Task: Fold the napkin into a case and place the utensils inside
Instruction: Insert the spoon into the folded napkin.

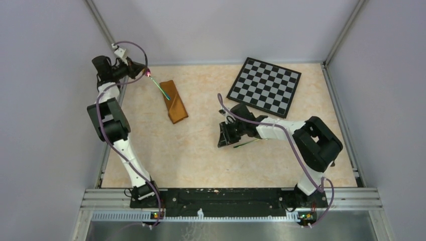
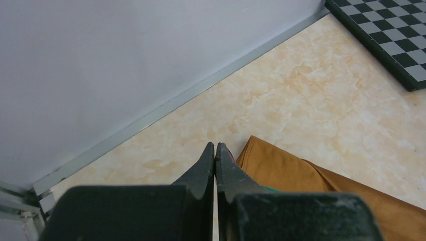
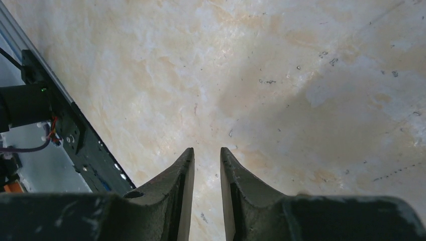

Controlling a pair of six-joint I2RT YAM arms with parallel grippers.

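The napkin, folded into a narrow rust-brown case (image 1: 175, 103), lies at the back left of the table. In the left wrist view the case (image 2: 286, 168) shows just right of my fingers. My left gripper (image 1: 146, 72) (image 2: 215, 145) is shut on the spoon (image 1: 160, 86). The spoon's reddish bowl is at the jaws and its thin handle slants down to the case. My right gripper (image 1: 222, 141) (image 3: 207, 150) hangs open over bare table, nothing between its fingers. The thin dark fork (image 1: 249, 144) lies on the table just right of it, out of the right wrist view.
A black-and-grey checkered board (image 1: 264, 86) (image 2: 387, 35) lies at the back right. Grey walls and a metal rail (image 2: 166, 108) close the table at the back and sides. The arms' base rail (image 3: 75, 135) runs along the near edge.
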